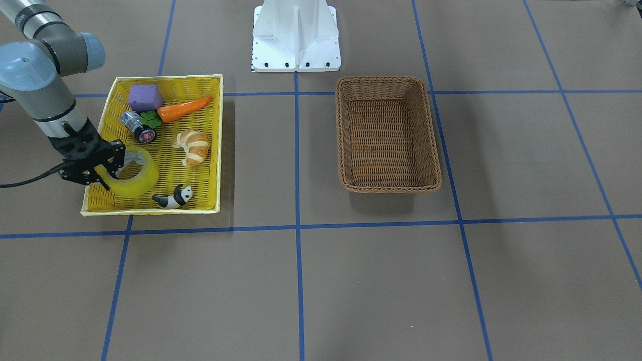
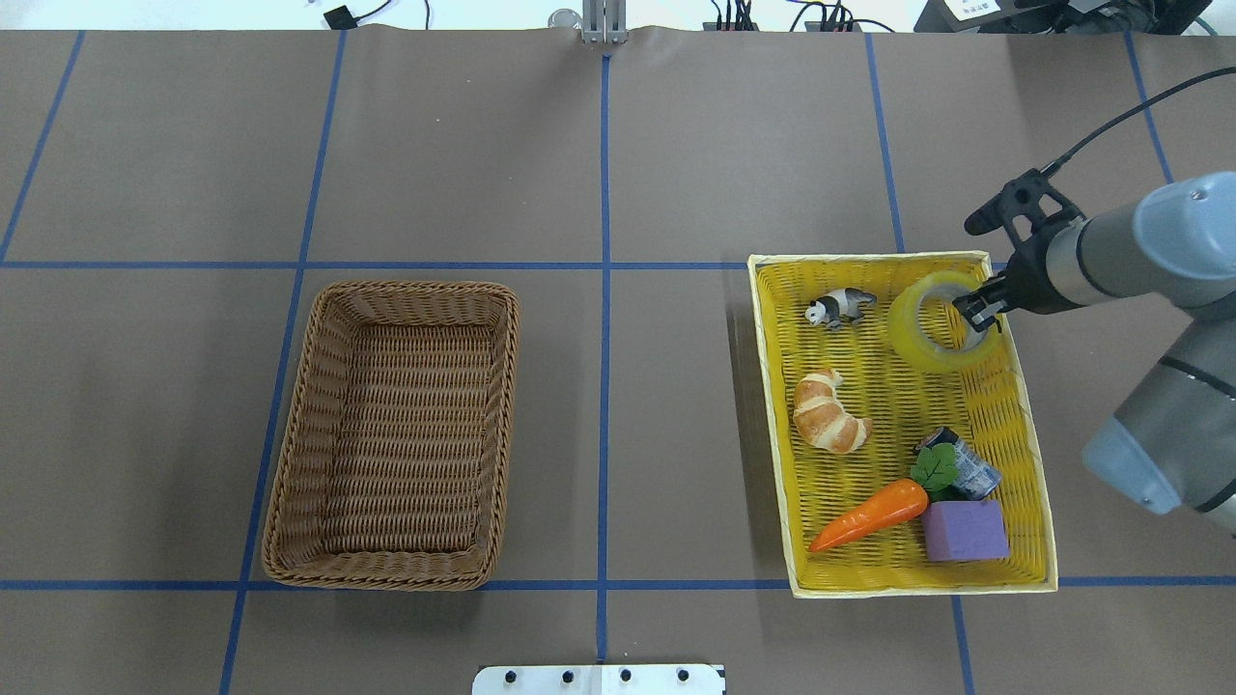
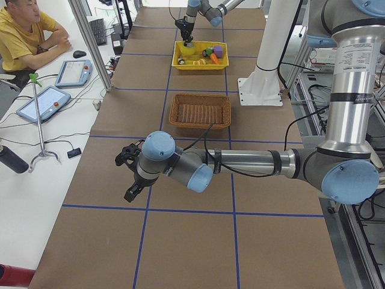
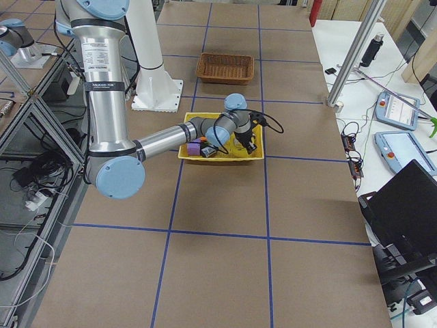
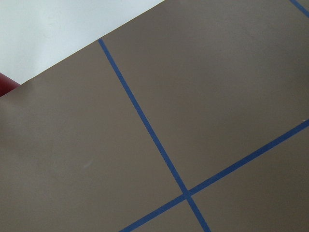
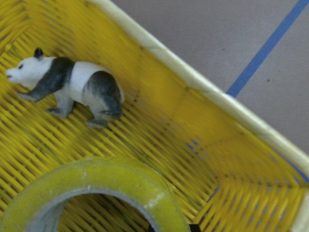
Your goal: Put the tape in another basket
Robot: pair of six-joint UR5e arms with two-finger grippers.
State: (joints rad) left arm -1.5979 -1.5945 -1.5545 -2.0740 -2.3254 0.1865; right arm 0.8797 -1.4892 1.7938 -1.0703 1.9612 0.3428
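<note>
Right hand (image 2: pixel 975 314) pinching tape (image 2: pixel 927 338) wall inside right yellow basket (image 2: pixel 1024 405); carry to left brown basket (image 2: pixel 406 425) not begun; left hand (image 3: pixel 125 158): open, empty, above the table

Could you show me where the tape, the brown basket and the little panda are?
tape (image 2: pixel 932 355): overhead view, on its yellowish outer wall.
brown basket (image 2: pixel 301 434): overhead view, on its left woven wall.
panda (image 2: pixel 840 307): overhead view, on its body.
</note>
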